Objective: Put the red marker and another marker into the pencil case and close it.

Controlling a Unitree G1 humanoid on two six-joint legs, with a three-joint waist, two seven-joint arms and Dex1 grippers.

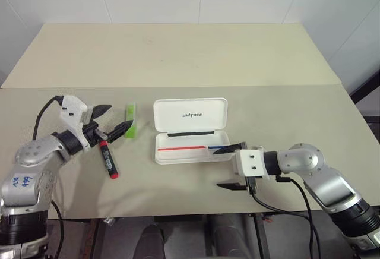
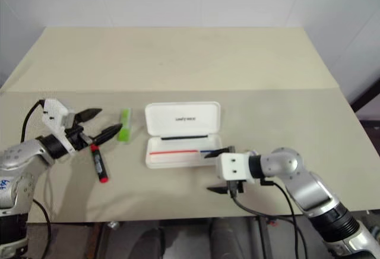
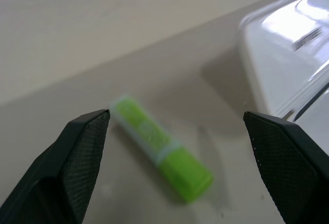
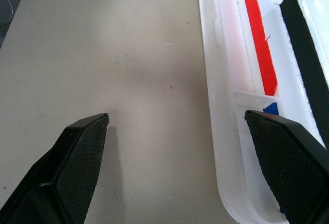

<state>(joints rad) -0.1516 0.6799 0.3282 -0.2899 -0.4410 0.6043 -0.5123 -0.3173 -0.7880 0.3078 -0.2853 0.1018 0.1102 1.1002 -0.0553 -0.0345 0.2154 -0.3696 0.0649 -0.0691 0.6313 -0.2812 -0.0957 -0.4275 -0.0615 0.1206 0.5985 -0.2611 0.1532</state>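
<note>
Left claw stands wide apart, aimed at the green marker lying beside the open pencil case; the red marker lies below it. I would lower squarely over the green barrel. Right claw waits open at the case edge.

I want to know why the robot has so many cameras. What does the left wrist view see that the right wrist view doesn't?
Only the left wrist view has the green marker, lying on the table between the open jaws of the left gripper. Only the right wrist view has the red and blue stripe inside the tray, with the right gripper open beside it. Both see the white pencil case and the table.
</note>
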